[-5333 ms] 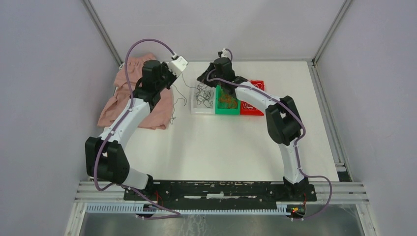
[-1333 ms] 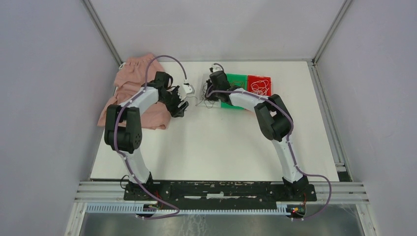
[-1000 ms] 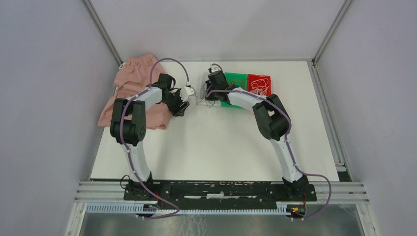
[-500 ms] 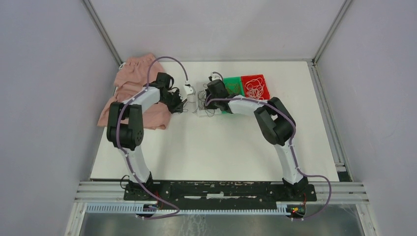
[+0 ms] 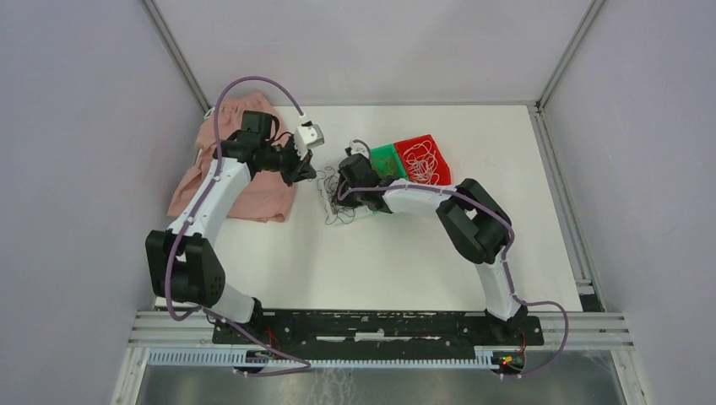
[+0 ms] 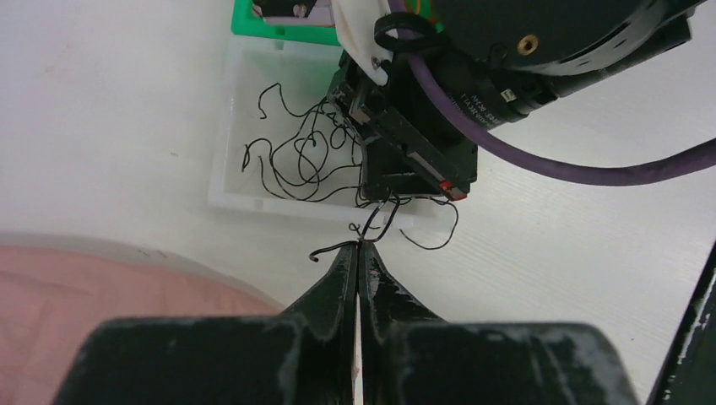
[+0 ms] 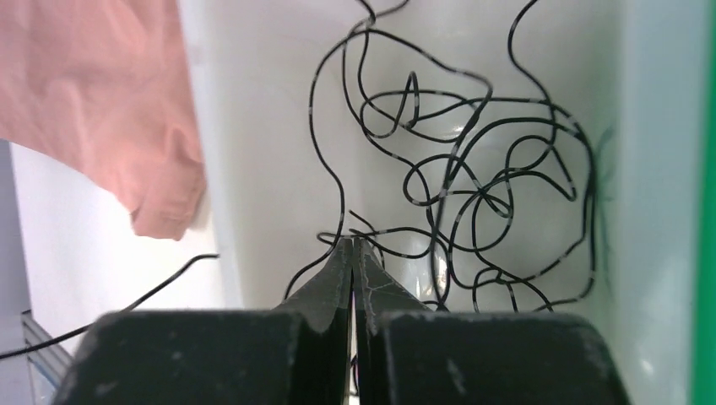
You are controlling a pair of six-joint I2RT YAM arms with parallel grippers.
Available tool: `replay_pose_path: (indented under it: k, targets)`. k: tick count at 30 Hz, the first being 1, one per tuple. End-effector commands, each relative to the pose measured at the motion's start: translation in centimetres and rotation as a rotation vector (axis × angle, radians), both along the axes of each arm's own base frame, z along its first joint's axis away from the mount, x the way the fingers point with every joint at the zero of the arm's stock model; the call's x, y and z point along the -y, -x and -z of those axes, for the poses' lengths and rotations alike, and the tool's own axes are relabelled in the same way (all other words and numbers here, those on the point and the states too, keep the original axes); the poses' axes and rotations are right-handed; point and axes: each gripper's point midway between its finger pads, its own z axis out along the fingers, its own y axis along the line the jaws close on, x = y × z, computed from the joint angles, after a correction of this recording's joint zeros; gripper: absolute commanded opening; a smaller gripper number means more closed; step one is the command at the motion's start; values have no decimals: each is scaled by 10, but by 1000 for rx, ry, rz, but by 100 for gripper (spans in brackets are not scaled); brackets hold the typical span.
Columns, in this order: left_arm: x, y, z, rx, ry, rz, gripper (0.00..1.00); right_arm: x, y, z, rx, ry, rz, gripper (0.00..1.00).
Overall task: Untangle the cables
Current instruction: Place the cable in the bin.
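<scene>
A clump of black cables lies in and over the white tray. In the left wrist view my left gripper is shut on one black cable strand just outside the tray rim, and the strand runs back to the black cables. My right gripper reaches into the tray. In its wrist view the right gripper is shut, with a strand of the black cables caught at its tips. White cables fill the red bin.
A pink cloth lies left of the tray under my left arm, also seen as pink cloth and pink cloth. A green bin sits between the white tray and the red bin. The enclosure's walls surround the table.
My left gripper has shut on a black strand and moved nearer. The right gripper has moved nearer, and the three bins have shifted and turned with it.
</scene>
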Motion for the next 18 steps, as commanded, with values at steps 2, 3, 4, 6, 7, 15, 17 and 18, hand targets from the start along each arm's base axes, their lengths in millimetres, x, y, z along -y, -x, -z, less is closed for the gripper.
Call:
replay_pose_path:
  k: [2, 3, 4, 6, 7, 15, 17, 18]
  targets:
    - [20, 1, -23, -74, 138, -36, 3, 14, -25, -86, 125, -128, 74, 5]
    - [23, 0, -27, -81, 155, -38, 3, 18, -26, -91, 127, -141, 71, 7]
    - [27, -1, -30, -91, 171, -36, 3, 22, -29, -93, 124, -155, 68, 8]
    - [36, 0, -36, -119, 200, -33, 3, 27, -33, -102, 124, -199, 51, 9]
    - [40, 1, -40, -128, 212, -30, 3, 30, -34, -105, 126, -210, 39, 11]
    - [51, 35, -64, -161, 212, 13, 3, 51, -40, -117, 136, -208, -36, 28]
    - [49, 44, -67, -157, 210, 15, 3, 55, -42, -117, 137, -207, -43, 30]
    - [48, 46, -70, -145, 218, 17, 3, 57, -42, -117, 137, -207, -42, 30]
